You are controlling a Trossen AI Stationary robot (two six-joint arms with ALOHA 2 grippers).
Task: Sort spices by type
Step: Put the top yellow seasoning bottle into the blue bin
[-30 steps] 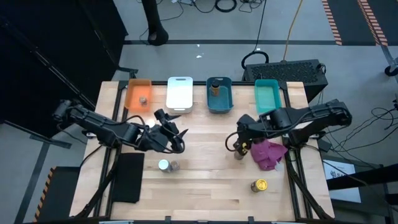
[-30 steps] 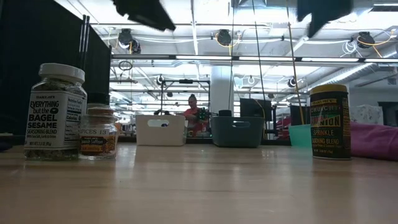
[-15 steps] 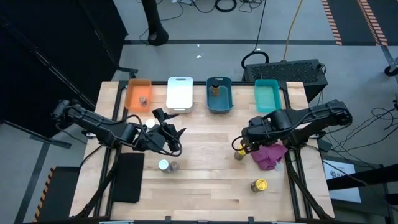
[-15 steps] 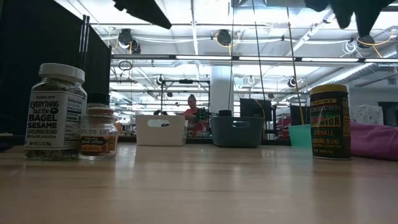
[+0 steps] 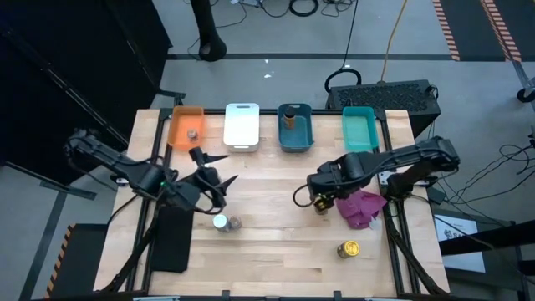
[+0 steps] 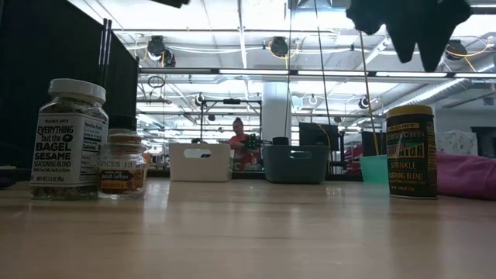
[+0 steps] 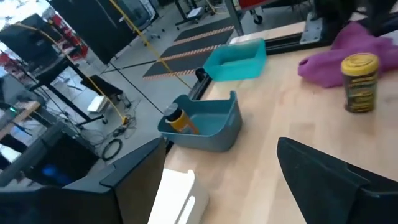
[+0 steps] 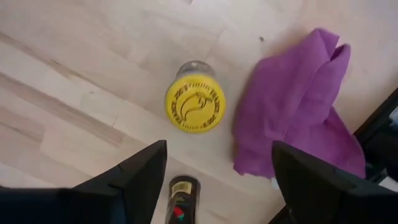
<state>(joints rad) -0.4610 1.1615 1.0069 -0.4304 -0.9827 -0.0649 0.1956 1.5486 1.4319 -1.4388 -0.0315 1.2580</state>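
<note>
The right gripper (image 5: pixel 313 199) hangs over the right half of the counter (image 5: pixel 276 251), fingers spread wide and empty, with a yellow-lidded jar (image 8: pixel 194 102) standing upright almost straight below it. That jar sits just beside the magenta cloth (image 8: pixel 298 106), close but, as far as I can see, not touching it. From its wrist view the jar lies ahead of the two fingers, not yet between them.

It looks like a small rigid jar, glass or hard plastic, light and round, so I'd expect it to roll or tip if nudged off centre. The lid is the widest, flattest part; I'd take hold across the body just under the lid, fingers either side, keeping the one nearer the cloth from snagging the fabric. A smooth wall may slip, so a square, centred pinch matters.

The left gripper (image 5: pixel 213 176) hovers with its fingers apart, holding nothing, near the orange bin (image 5: pixel 179 118) and the white bin (image 5: pixel 242 125).

Other jars are scattered: a white-lidded bagel seasoning jar (image 6: pixel 70 139) touching or just beside a smaller brown-lidded jar (image 6: pixel 123 165) left of centre, a dark tin with a yellow top (image 5: pixel 349 249) near the front edge, one jar in the orange bin and one orange jar (image 7: pixel 180 119) in the blue bin (image 7: pixel 214 127). The teal bin (image 5: pixel 359 127) looks empty.
</note>
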